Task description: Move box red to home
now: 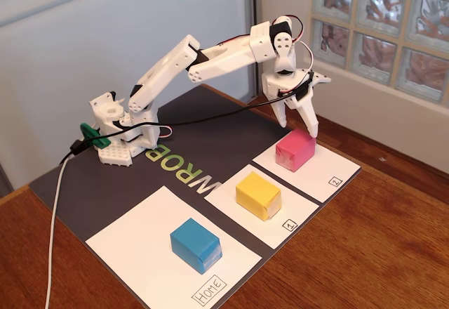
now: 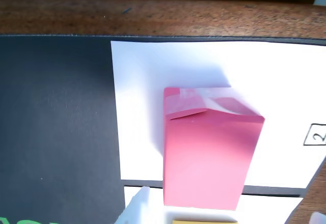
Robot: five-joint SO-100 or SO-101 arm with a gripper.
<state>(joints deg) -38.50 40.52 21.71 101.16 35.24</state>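
Both views are bright with soft daylight; in the fixed view the textured glass-block window (image 1: 382, 24) at far right glows as the likely source; the small blocks and the white jointed arm (image 1: 210, 60) cast faint, soft shadows; the wrist view is mildly blurred, its pinkish-red paper-wrapped block (image 2: 206, 155) throwing a pale shadow leftward on the white sheet (image 2: 285, 91).

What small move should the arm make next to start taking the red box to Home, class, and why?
Probably lower the pincer straight down around the red box. Its fingers stand apart just above the box's far edge, not yet gripping, and the box rests on the sheet marked 2, while Home holds only the blue box.
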